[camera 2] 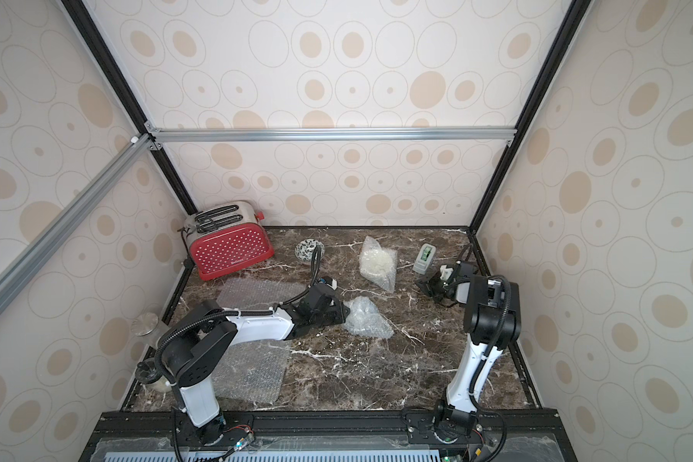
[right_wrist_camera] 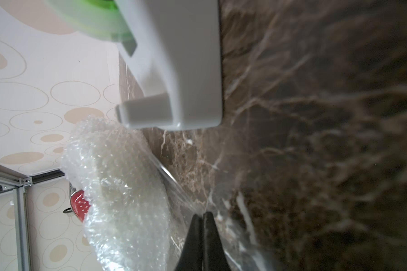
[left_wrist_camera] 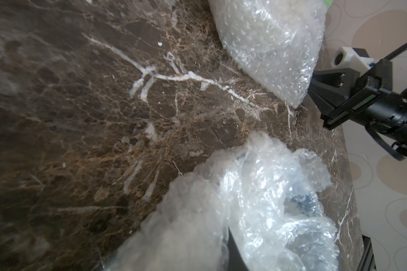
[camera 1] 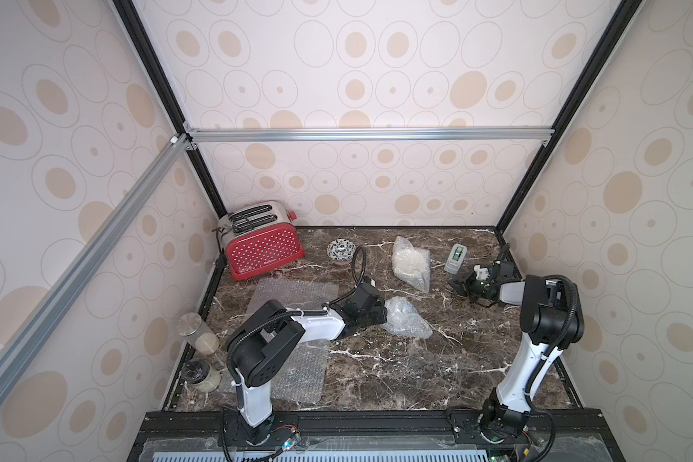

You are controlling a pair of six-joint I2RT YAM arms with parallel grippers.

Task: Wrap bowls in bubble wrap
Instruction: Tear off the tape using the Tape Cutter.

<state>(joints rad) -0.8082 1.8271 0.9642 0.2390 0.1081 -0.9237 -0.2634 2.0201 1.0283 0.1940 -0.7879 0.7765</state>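
Note:
A white bowl with black leaf pattern (camera 1: 341, 251) (camera 2: 308, 250) stands bare near the back of the marble top. A bubble wrap bundle (camera 1: 411, 262) (right_wrist_camera: 118, 187) behind the middle encloses a pale bowl. A second, crumpled bubble wrap bundle (camera 1: 407, 317) (camera 2: 367, 318) shows a blue-patterned bowl (left_wrist_camera: 303, 204) through the plastic. My left gripper (camera 1: 384, 314) is shut on this bundle's edge, with one dark finger (left_wrist_camera: 236, 255) buried in wrap. My right gripper (camera 1: 455, 285) (right_wrist_camera: 203, 214) is shut on a clear tape strip running from the tape dispenser (camera 1: 457, 258) (right_wrist_camera: 190, 70).
A red toaster (camera 1: 263, 244) fills the back left corner. Two flat bubble wrap sheets (camera 1: 293, 294) (camera 1: 301, 376) lie on the left side under my left arm. Two glass jars (camera 1: 195, 330) (camera 1: 201, 374) stand by the left edge.

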